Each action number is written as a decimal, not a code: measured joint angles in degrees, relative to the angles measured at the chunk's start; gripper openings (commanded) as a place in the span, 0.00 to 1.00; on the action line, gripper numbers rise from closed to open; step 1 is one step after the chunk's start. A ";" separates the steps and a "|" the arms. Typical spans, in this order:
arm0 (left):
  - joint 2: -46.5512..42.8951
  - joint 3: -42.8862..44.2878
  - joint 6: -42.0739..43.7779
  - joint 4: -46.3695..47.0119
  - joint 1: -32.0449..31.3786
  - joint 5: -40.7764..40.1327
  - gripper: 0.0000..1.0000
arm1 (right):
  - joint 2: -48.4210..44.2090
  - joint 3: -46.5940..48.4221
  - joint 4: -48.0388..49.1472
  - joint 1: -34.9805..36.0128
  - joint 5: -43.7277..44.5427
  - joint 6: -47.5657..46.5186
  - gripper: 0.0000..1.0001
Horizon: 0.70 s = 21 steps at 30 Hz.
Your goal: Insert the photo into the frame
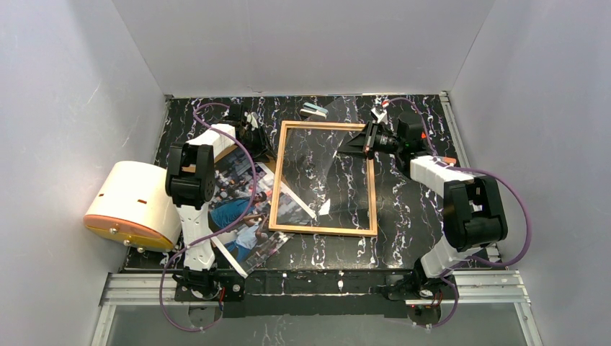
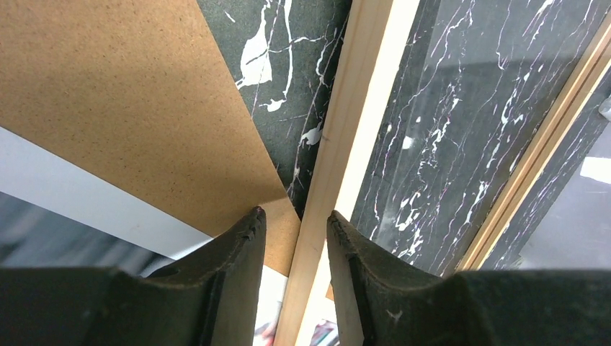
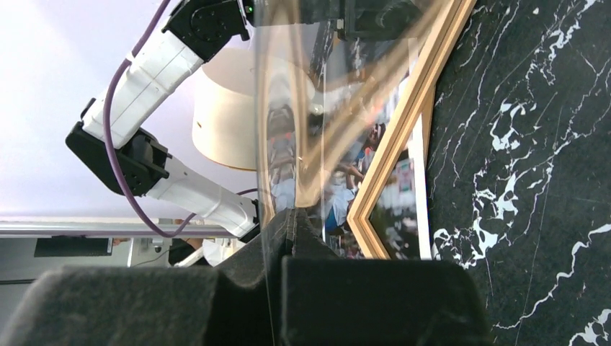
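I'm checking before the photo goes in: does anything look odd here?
Yes: the pane, pinched by the right end effector, is lifted off the frame and bowed; the photo lies askew, partly under the frame.

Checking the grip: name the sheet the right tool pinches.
The clear pane, curled up in the right tool; the photo and brown board lie flat.

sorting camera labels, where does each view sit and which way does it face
top external: above, behind the bases, looking down on the table; both arms show
left wrist: looks down past parted jaws at the frame and backing board
right wrist: looks past shut jaws gripping the clear pane, toward the left arm
Both wrist views share the frame.
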 measured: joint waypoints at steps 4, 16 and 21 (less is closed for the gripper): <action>0.00 -0.13 0.00 0.13 0.04 0.20 0.34 | 0.68 1.25 0.31 0.35 -0.13 0.09 0.01; 0.00 -0.39 -0.02 0.28 0.04 -0.79 0.29 | 4.59 2.67 0.66 1.60 -0.44 -3.65 0.01; -0.35 -0.57 -0.28 -0.07 0.04 -3.63 0.31 | 5.90 2.58 -2.16 1.42 -0.35 -9.20 0.01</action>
